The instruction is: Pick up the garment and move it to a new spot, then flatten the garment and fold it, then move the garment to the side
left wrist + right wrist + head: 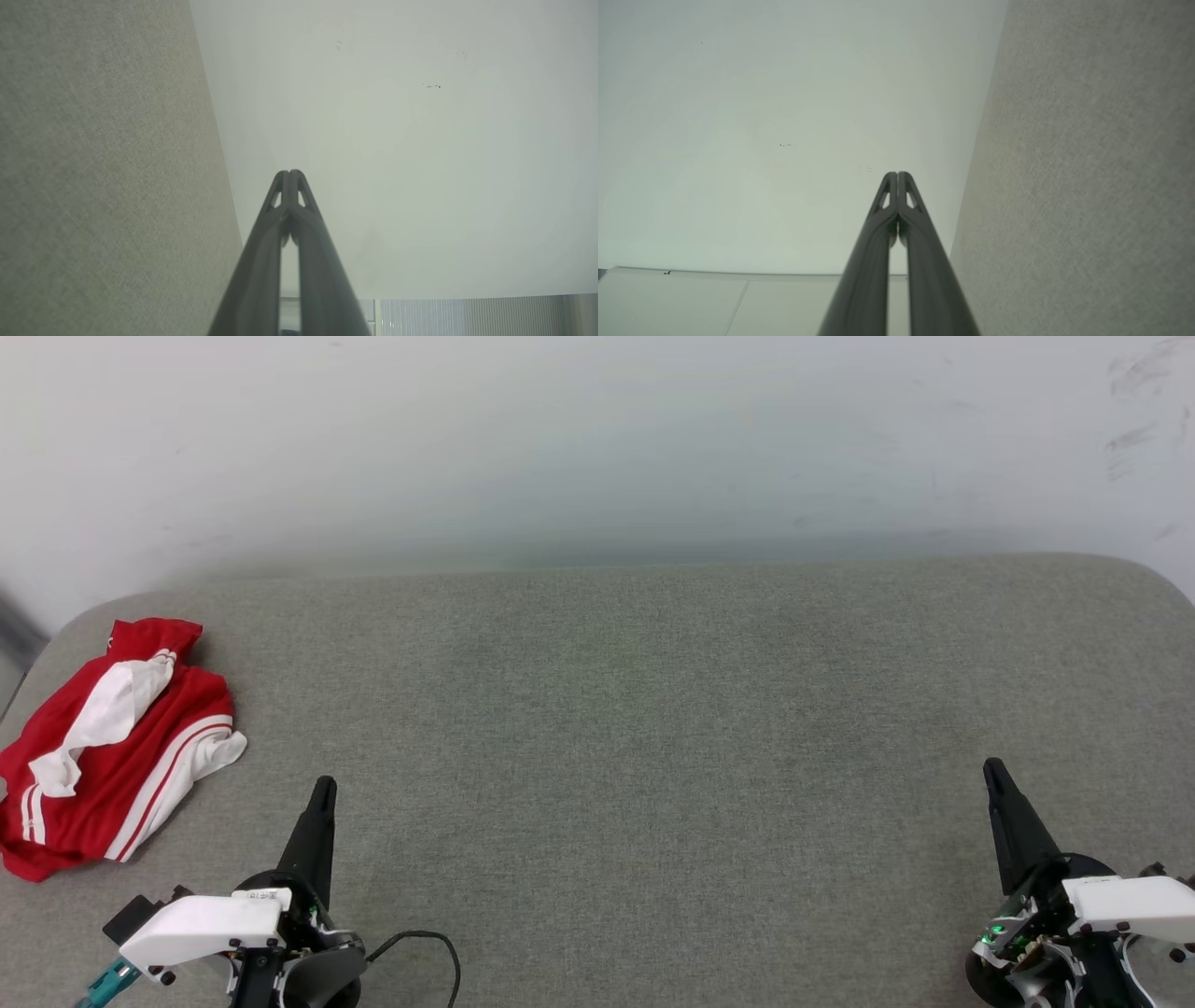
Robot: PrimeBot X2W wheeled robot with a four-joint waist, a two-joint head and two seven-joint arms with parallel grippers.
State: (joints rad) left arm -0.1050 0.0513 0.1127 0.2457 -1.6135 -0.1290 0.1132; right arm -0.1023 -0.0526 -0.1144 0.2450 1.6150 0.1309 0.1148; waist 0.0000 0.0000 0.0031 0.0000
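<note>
The garment (112, 747), red with white sleeves and red-and-white stripe trim, lies crumpled at the far left edge of the grey fabric surface (616, 737). My left gripper (323, 786) sits at the lower left, right of the garment and apart from it, shut with nothing held. In the left wrist view its tips (289, 173) meet. At the lower right my right gripper (991, 767) is shut and empty too, far from the garment. The right wrist view has its tips (897, 174) pressed together.
A pale wall (597, 439) rises behind the grey surface, whose back corners are rounded. A black cable (439, 952) loops beside my left wrist. Both wrist views look along the surface (103, 168) toward the wall (784, 130).
</note>
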